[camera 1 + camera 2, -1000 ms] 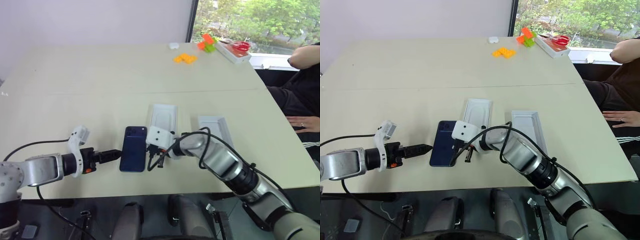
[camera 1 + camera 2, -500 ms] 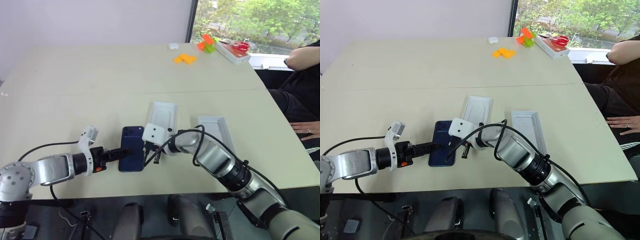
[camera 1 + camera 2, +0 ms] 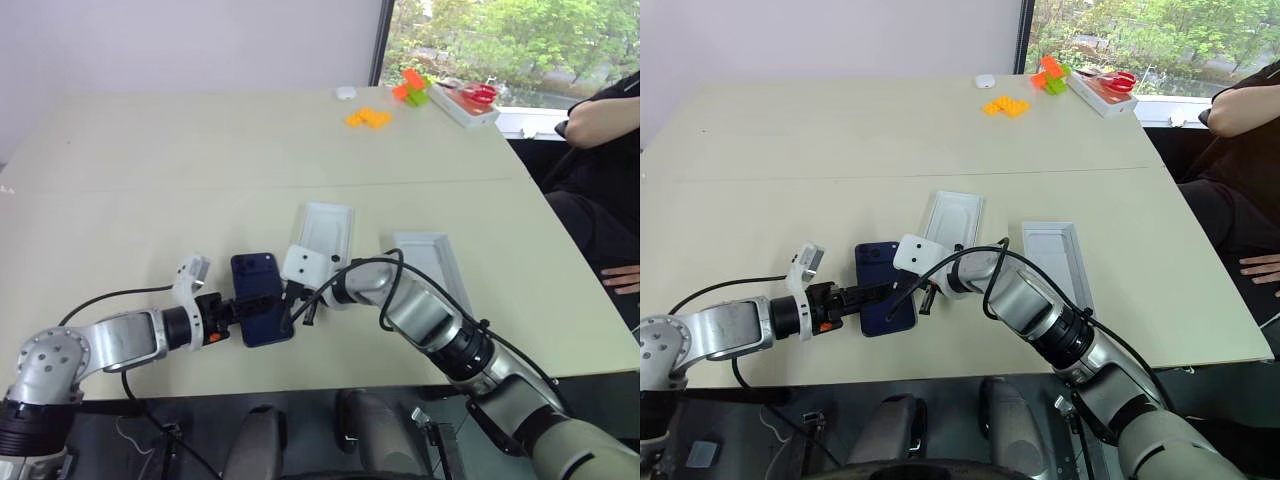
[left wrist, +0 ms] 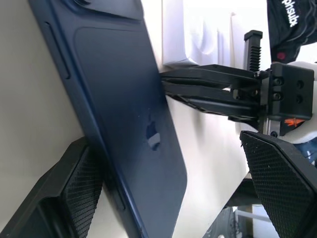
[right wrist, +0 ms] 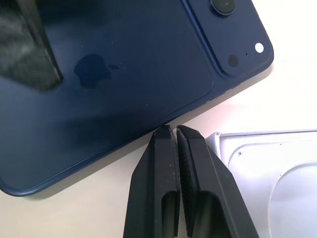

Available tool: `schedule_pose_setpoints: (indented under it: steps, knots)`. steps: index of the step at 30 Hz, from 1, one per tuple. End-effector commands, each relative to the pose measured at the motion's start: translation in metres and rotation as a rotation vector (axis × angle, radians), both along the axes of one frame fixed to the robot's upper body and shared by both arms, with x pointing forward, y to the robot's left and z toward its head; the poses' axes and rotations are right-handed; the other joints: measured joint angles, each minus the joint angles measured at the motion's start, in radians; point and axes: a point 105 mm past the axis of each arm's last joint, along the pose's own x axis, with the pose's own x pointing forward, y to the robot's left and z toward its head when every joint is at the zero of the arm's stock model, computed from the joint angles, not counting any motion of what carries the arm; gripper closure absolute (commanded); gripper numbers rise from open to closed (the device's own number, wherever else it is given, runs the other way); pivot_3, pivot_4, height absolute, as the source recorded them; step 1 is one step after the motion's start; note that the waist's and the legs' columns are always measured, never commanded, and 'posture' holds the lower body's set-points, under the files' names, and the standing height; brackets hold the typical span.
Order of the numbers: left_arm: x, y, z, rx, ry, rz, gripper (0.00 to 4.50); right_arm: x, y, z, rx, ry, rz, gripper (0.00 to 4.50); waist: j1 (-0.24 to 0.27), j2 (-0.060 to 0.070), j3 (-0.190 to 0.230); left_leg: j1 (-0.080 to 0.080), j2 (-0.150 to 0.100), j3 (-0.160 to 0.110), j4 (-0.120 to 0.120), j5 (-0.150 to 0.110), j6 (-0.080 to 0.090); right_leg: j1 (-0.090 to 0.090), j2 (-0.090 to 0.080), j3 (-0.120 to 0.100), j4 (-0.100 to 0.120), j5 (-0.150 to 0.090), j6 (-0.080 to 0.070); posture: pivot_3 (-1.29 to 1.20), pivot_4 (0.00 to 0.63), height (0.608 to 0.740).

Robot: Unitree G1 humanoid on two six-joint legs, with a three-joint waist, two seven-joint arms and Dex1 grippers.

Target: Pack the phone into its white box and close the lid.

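While the phone (image 3: 261,297) lies back-up on the table (image 3: 200,170), camera bump at its far end, both grippers sit at its edges. Left gripper (image 3: 262,309) has its fingers spread wide, at the phone's near half: in the left wrist view one finger (image 4: 69,198) sits against the phone's side edge low on the table, the other (image 4: 282,183) hangs above the phone's back, short of the opposite edge, so the gripper is not clamped on it. Right gripper (image 3: 299,310) is pinched fully closed, holding nothing, fingertips (image 5: 173,144) at the phone's long right edge; the right wrist view shows them touching or just short of it, cannot tell which. Two white trays lie beyond and to the right: one tray (image 3: 326,233) just past the phone's far right corner, near the right gripper's wrist, and a second tray (image 3: 428,258) further right, apart from the first. Cannot tell from these views which one is the white box and which the lid. Far end of the table: orange blocks (image 3: 369,117) and a small white item (image 3: 347,92).
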Motion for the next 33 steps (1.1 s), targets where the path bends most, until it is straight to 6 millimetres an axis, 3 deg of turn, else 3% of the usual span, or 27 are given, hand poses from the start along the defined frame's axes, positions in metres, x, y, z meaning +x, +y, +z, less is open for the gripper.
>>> schedule_pose_setpoints:
  steps: [1, 7, 11, 15, 29, 33]
  knots:
    - [-0.005, -0.004, -0.001, -0.002, 0.010, -0.013, 0.10, -0.005, 0.006, 0.003, 0.010, 0.003, 0.030, 4.32, -0.001, 0.000, 0.000, 0.000, 0.000, 0.000, 0.000, 0.000, 0.000, 0.000, 0.000, 0.000, 0.000, 0.000, 0.000, 0.00, 0.150, 0.732]
    - [-0.001, 0.011, 0.000, -0.016, 0.011, 0.071, 0.10, -0.004, 0.003, 0.005, 0.007, -0.011, 0.033, 4.32, -0.004, 0.000, 0.000, 0.000, 0.000, 0.000, 0.000, 0.000, 0.000, 0.000, 0.000, 0.000, 0.000, 0.000, 0.001, 0.00, 0.150, 0.732]
    - [-0.002, 0.013, 0.001, -0.023, 0.012, 0.093, 1.89, -0.004, 0.002, 0.008, 0.010, -0.019, 0.031, 4.33, -0.003, 0.000, 0.000, -0.001, 0.001, 0.000, 0.000, 0.000, 0.000, -0.001, 0.000, 0.000, 0.000, -0.001, 0.001, 0.00, 0.150, 0.732]
    - [-0.004, 0.015, 0.001, -0.015, 0.010, 0.108, 3.94, -0.001, 0.000, 0.012, 0.014, -0.031, 0.022, 4.33, -0.001, 0.000, 0.000, -0.001, 0.001, 0.000, 0.000, 0.000, 0.000, -0.001, 0.000, 0.000, -0.001, -0.001, 0.001, 0.00, 0.150, 0.732]
    - [-0.004, 0.020, 0.007, -0.095, -0.006, 0.157, 3.94, 0.001, -0.006, 0.026, 0.015, -0.082, 0.016, 4.33, -0.003, 0.000, 0.000, -0.003, 0.001, 0.000, -0.001, 0.000, 0.000, -0.003, 0.001, 0.000, -0.001, -0.001, 0.001, 0.00, 0.150, 0.732]
    - [-0.006, 0.027, 0.029, -0.172, -0.113, 0.168, 3.94, -0.002, -0.019, 0.052, 0.048, -0.125, 0.023, 4.33, -0.002, 0.000, 0.001, -0.005, 0.001, 0.001, -0.001, 0.000, 0.000, -0.007, 0.000, 0.000, -0.001, -0.001, 0.001, 0.00, 0.150, 0.732]
